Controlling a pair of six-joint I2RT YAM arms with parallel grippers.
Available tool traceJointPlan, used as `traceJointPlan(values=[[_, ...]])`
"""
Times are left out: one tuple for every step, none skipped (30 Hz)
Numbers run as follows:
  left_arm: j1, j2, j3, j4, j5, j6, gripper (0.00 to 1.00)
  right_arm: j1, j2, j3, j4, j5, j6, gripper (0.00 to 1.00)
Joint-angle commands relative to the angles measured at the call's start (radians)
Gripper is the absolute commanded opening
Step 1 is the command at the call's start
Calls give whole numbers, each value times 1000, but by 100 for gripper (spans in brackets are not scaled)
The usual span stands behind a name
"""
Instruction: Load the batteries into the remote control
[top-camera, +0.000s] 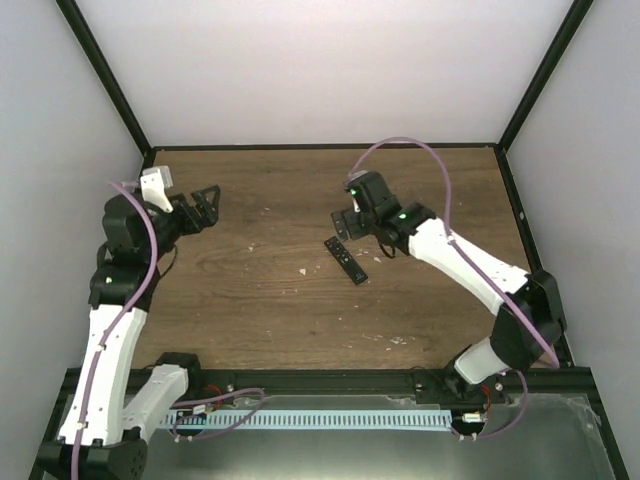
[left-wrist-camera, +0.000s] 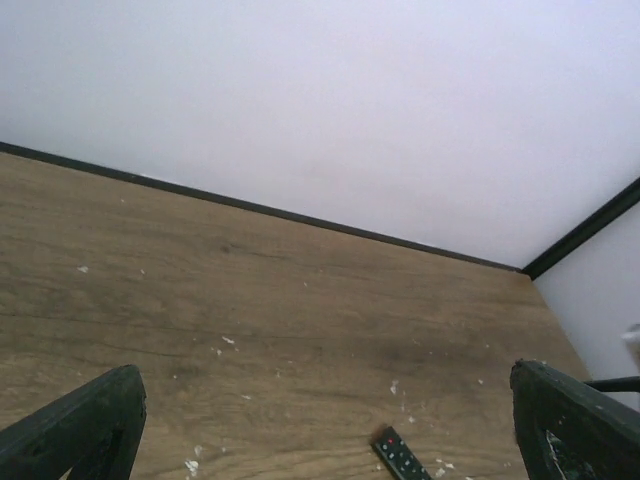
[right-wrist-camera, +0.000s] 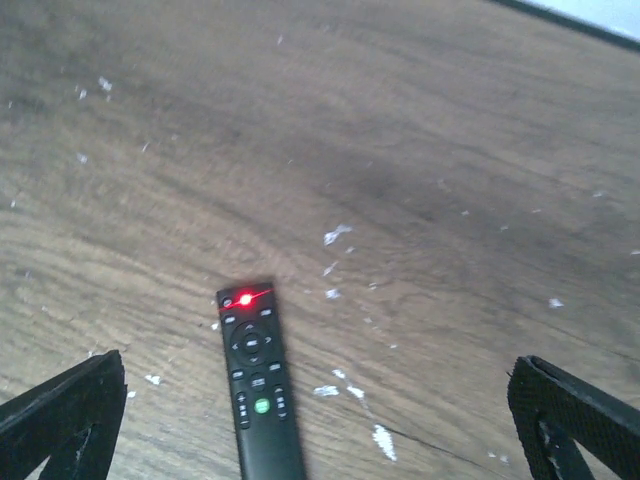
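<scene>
Left tool (top-camera: 211, 207): fingers apart, holding nothing; well away from the remote.
Right tool (right-wrist-camera: 318, 362): fingers apart, holding nothing.
Remote control (right-wrist-camera: 258, 392): buttons up on the surface (top-camera: 260, 300), just beneath the right tool, untouched; red light lit.

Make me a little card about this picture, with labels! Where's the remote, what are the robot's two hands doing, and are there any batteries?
remote control: lying flat on the table, buttons up, not held
red light: lit at one end of the remote
left gripper: open, empty, far off to the left of the remote
right gripper: open, empty, close to the remote, not touching it
batteries: none visible in any view
white specks: scattered on the wood
</scene>
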Motion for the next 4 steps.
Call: traceJointPlan(values=[[4, 38, 59, -70, -43, 39, 100, -36, -91, 28, -8, 33, -15, 100], [5, 38, 55, -61, -43, 35, 100, -40, -100, 22, -10, 37, -17, 100], [4, 38, 50, -54, -44, 33, 100, -43, -106, 15, -12, 42, -15, 100], [5, 36, 43, -51, -42, 32, 100, -45, -112, 7, -12, 45, -14, 100]])
